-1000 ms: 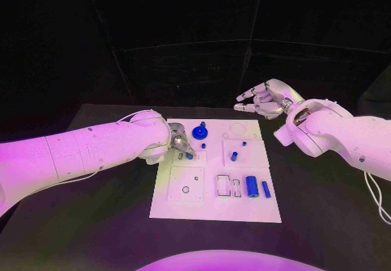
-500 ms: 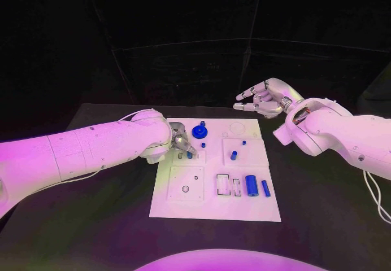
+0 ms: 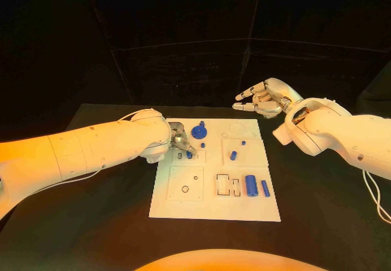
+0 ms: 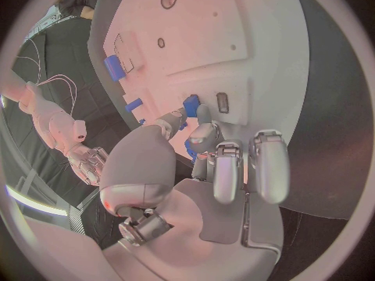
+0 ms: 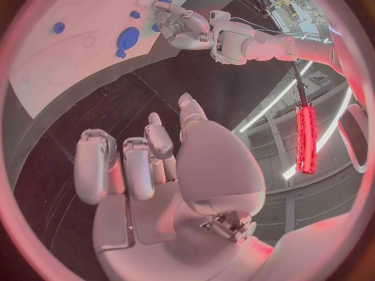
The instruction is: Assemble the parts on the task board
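- a black table [image 3: 98, 220] carries the white task board [image 3: 216, 210] at its middle, under a dark backdrop.
- the left hand [image 3: 181, 143] sits low over the board's left side near the far end; its fingertips [image 4: 190, 106] are close around a small blue part [image 4: 191, 102] at the board surface, beside a little slot.
- the right hand [image 3: 262, 99] hovers beyond the board's far right corner, well apart from it, fingers loosely curled and holding nothing.
- a blue disc with a knob [image 3: 200, 132] lies near the far edge, just beside the left hand.
- a small blue peg [image 3: 233, 155] stands near the board's centre right.
- two blue cylinders [image 3: 252, 185] lie side by side toward the near right, next to a rectangular recess.
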